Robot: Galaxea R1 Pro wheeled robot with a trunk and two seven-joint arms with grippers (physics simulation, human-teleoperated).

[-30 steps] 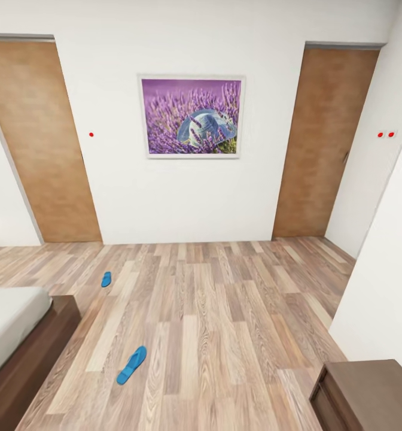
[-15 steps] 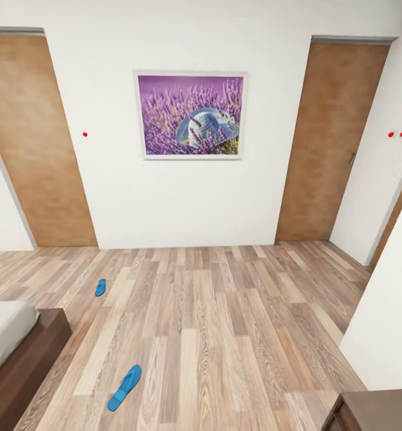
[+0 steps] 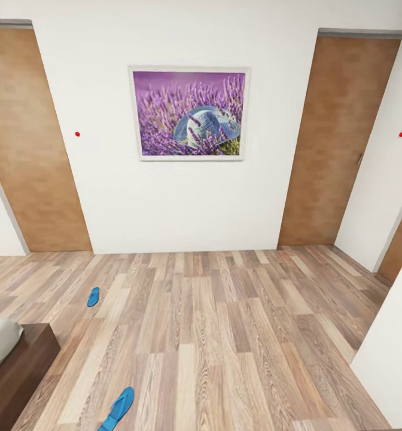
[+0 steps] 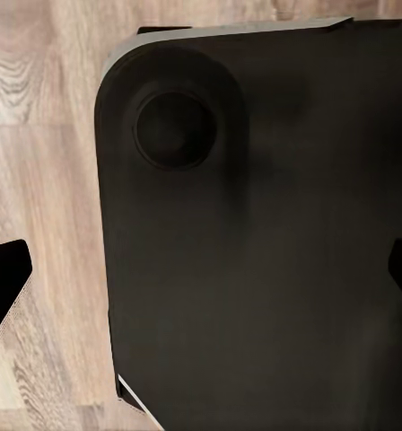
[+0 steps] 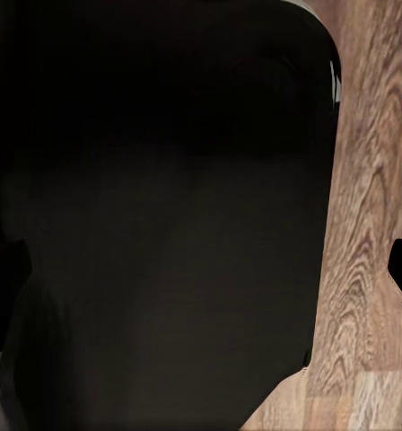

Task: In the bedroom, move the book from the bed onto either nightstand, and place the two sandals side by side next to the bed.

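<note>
Evidently a travel step, with nothing gripped and neither sandal yet set beside the bed (image 3: 12, 365). Taking the bed, cut off at the lower left corner of the head view, as landmark: just beyond its foot corner, further out on the plank floor (image 3: 225, 335), the far sandal (image 3: 93, 296); nearer the camera, off that same corner, the near sandal (image 3: 117, 408), its heel cropped by the picture's edge. Well apart still, not side by side. Next, probably: roll up to a sandal, lower an arm, pinch it flat.

No book or nightstand to make out. Both wrist views blocked by dark robot bodywork over floor; fingertips at the margins, apparently spread wide with nothing between.
</note>
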